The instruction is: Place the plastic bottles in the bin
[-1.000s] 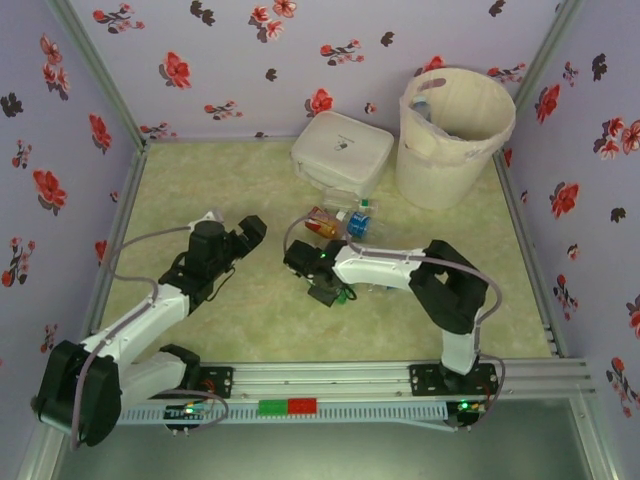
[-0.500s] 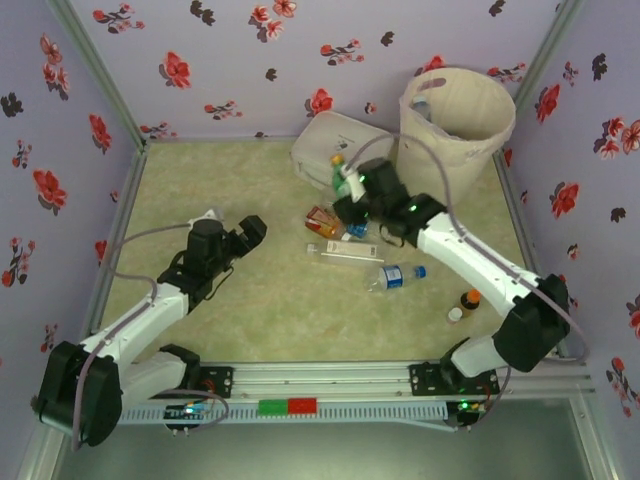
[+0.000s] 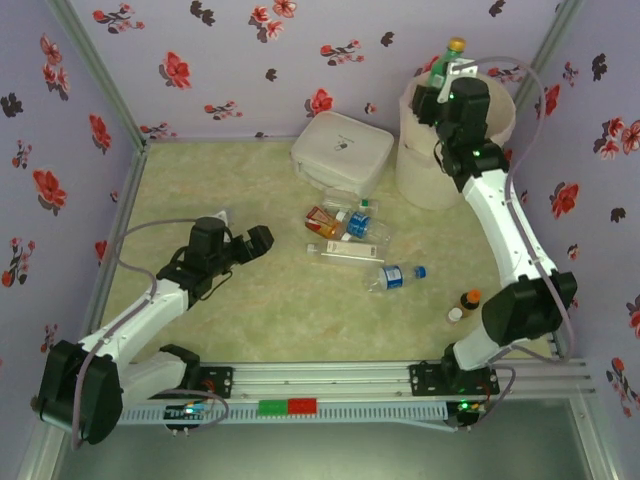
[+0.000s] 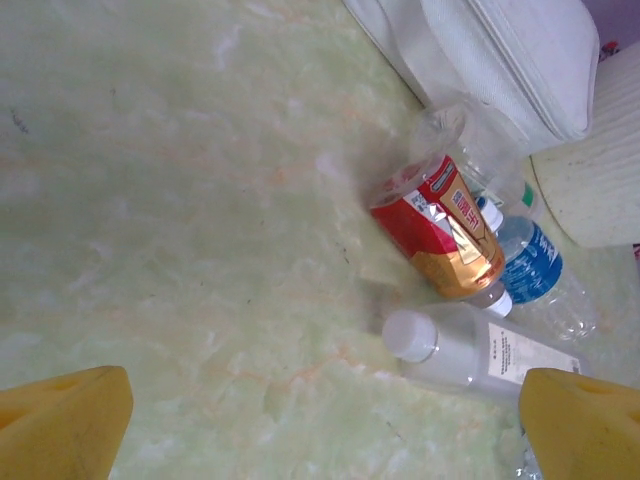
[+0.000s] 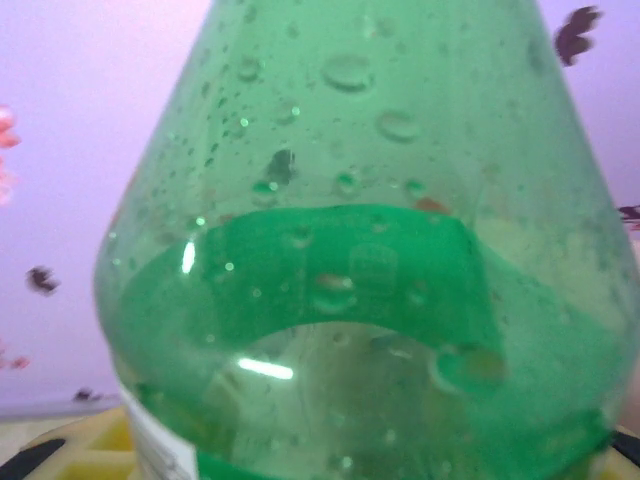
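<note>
right gripper [image 3: 444, 84] clamped on green bottle [image 3: 440, 67], up high over the far-left rim of the bin [image 3: 440, 172] at far right, bottle upright, yellowish cap on top. left gripper [image 3: 259, 240] low at centre-left, jaws wide, holding nothing. loose bottles lie well right of it: red-label bottle [image 4: 437, 228], blue-label bottle [image 4: 537, 265], clear white-cap bottle [image 4: 470, 352], just near of the white case [image 3: 342, 150].
</note>
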`<act>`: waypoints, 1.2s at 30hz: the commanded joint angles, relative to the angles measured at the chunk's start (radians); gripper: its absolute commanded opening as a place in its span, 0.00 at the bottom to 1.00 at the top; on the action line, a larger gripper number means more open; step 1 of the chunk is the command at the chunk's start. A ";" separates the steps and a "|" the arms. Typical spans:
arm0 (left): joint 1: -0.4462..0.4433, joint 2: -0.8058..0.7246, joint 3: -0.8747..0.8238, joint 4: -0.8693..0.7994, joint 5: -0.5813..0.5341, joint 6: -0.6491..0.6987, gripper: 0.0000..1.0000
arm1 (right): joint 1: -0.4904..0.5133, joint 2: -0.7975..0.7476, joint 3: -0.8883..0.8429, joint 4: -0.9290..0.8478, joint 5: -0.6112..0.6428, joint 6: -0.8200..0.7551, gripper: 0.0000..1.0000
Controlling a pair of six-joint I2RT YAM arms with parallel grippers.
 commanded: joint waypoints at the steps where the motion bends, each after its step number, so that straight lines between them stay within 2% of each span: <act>1: 0.003 -0.015 -0.007 -0.041 0.019 0.048 1.00 | -0.055 0.070 0.062 0.043 0.106 0.034 0.44; 7: 0.002 0.008 -0.002 -0.039 0.025 0.058 1.00 | -0.104 0.176 0.145 -0.033 0.131 0.027 0.44; 15: 0.000 0.052 0.036 -0.033 0.062 0.076 1.00 | -0.124 0.237 0.128 -0.075 0.150 0.037 0.51; 19: -0.004 0.065 0.044 -0.034 0.070 0.084 1.00 | -0.131 0.246 0.134 -0.093 0.151 0.050 0.64; 23: -0.012 0.066 0.051 -0.037 0.070 0.093 1.00 | -0.131 0.225 0.150 -0.107 0.157 0.054 0.94; 24: -0.015 0.066 0.055 -0.037 0.070 0.098 1.00 | -0.131 0.213 0.150 -0.104 0.159 0.056 1.00; 32: -0.060 0.099 0.124 -0.042 0.070 0.150 1.00 | -0.120 0.083 0.131 -0.132 0.159 0.102 1.00; 36: -0.088 0.130 0.155 -0.033 0.069 0.157 1.00 | -0.101 0.013 0.112 -0.185 0.212 0.144 1.00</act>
